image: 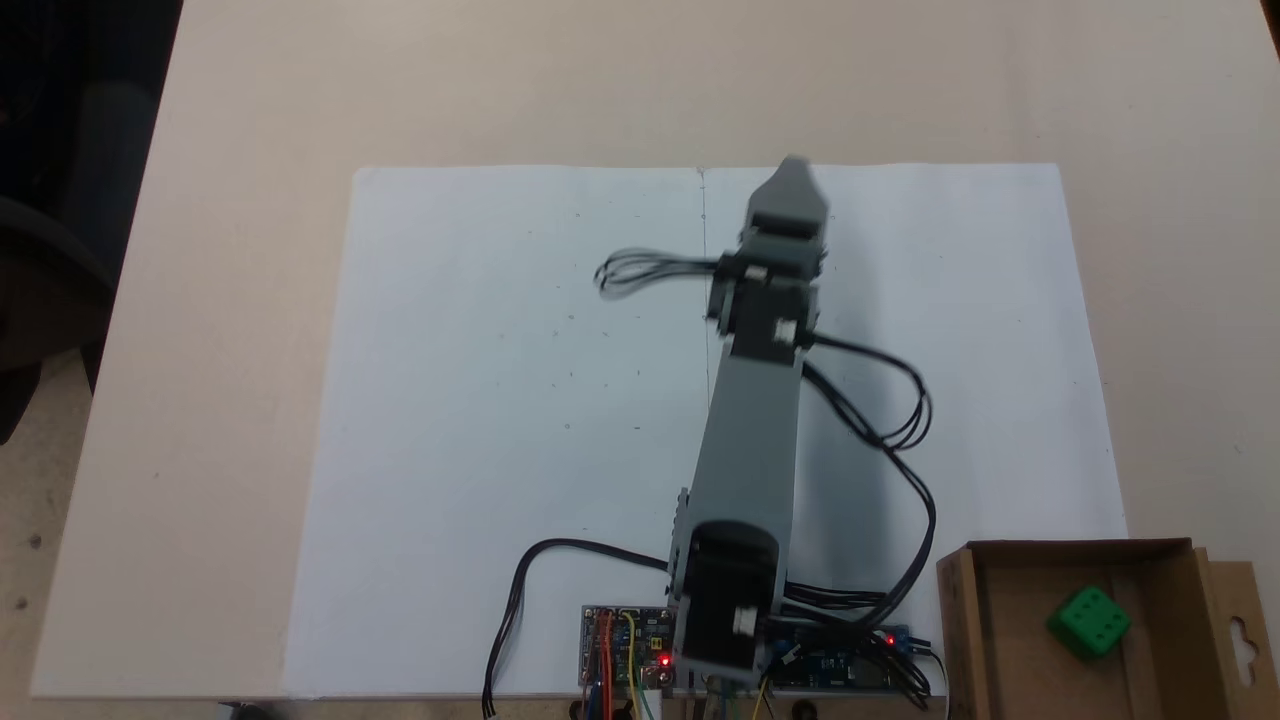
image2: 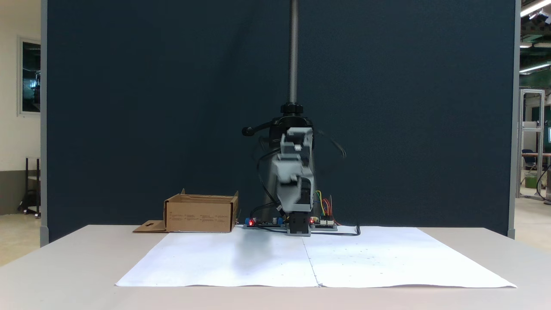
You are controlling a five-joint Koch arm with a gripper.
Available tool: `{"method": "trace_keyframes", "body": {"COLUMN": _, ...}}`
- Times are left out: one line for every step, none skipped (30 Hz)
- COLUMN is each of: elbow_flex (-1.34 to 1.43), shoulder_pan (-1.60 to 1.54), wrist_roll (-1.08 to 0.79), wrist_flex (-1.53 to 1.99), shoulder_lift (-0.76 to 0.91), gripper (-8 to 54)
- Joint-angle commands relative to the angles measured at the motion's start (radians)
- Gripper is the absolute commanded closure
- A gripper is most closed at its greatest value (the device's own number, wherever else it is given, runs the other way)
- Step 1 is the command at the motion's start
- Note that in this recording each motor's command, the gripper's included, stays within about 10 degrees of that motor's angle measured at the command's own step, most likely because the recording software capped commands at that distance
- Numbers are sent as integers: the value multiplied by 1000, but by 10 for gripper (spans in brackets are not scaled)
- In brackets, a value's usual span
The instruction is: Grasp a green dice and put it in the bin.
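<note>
Green and small, the plastic dice (image: 1090,621) with recessed pips lies inside the shallow brown cardboard bin (image: 960,620), on the bin's floor toward its right wall as the top-down fixed view shows it. That bin sits at the near right corner of the pale beige worktop (image: 200,400) in that view, just beside the white paper sheet (image: 480,400); from the front, the bin (image2: 200,214) stands at the far left of the arm's base, its flap with a hang-hole lying flat on the worktop. The grey arm (image: 750,440) reaches out over the paper, blurred. Its end effector (image: 793,175) hangs above the sheet's far edge, well apart from the bin; only one grey tip shows, so I cannot tell how its jaws stand. Circuit boards (image: 630,645) with red lights sit at the arm's base.
</note>
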Motion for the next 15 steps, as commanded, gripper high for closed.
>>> {"method": "trace_keyframes", "body": {"elbow_flex": 80, "shoulder_pan": -28, "wrist_roll": 72, "wrist_flex": -168, "shoulder_lift": 78, "gripper": 8}}
{"method": "trace_keyframes", "body": {"elbow_flex": 147, "shoulder_pan": -38, "wrist_roll": 67, "wrist_flex": -201, "shoulder_lift": 104, "gripper": 8}}
{"method": "trace_keyframes", "body": {"elbow_flex": 209, "shoulder_pan": -48, "wrist_roll": 61, "wrist_flex": -231, "shoulder_lift": 127, "gripper": 9}}
{"method": "trace_keyframes", "body": {"elbow_flex": 264, "shoulder_pan": -54, "wrist_roll": 52, "wrist_flex": -268, "shoulder_lift": 152, "gripper": 9}}
{"method": "trace_keyframes", "body": {"elbow_flex": 314, "shoulder_pan": -55, "wrist_roll": 51, "wrist_flex": -303, "shoulder_lift": 173, "gripper": 7}}
{"method": "trace_keyframes", "body": {"elbow_flex": 365, "shoulder_pan": -54, "wrist_roll": 44, "wrist_flex": -331, "shoulder_lift": 196, "gripper": 8}}
{"method": "trace_keyframes", "body": {"elbow_flex": 410, "shoulder_pan": -54, "wrist_roll": 40, "wrist_flex": -366, "shoulder_lift": 210, "gripper": 9}}
{"method": "trace_keyframes", "body": {"elbow_flex": 453, "shoulder_pan": -52, "wrist_roll": 35, "wrist_flex": -397, "shoulder_lift": 230, "gripper": 9}}
{"method": "trace_keyframes", "body": {"elbow_flex": 494, "shoulder_pan": -52, "wrist_roll": 26, "wrist_flex": -429, "shoulder_lift": 249, "gripper": 9}}
{"method": "trace_keyframes", "body": {"elbow_flex": 534, "shoulder_pan": -52, "wrist_roll": 21, "wrist_flex": -461, "shoulder_lift": 264, "gripper": 6}}
{"method": "trace_keyframes", "body": {"elbow_flex": 577, "shoulder_pan": -54, "wrist_roll": 14, "wrist_flex": -497, "shoulder_lift": 282, "gripper": 7}}
{"method": "trace_keyframes", "body": {"elbow_flex": 614, "shoulder_pan": -58, "wrist_roll": 2, "wrist_flex": -529, "shoulder_lift": 287, "gripper": 8}}
{"method": "trace_keyframes", "body": {"elbow_flex": 655, "shoulder_pan": -64, "wrist_roll": -15, "wrist_flex": -563, "shoulder_lift": 288, "gripper": 7}}
{"method": "trace_keyframes", "body": {"elbow_flex": 690, "shoulder_pan": -69, "wrist_roll": -32, "wrist_flex": -601, "shoulder_lift": 288, "gripper": 8}}
{"method": "trace_keyframes", "body": {"elbow_flex": 727, "shoulder_pan": -72, "wrist_roll": -43, "wrist_flex": -638, "shoulder_lift": 290, "gripper": 9}}
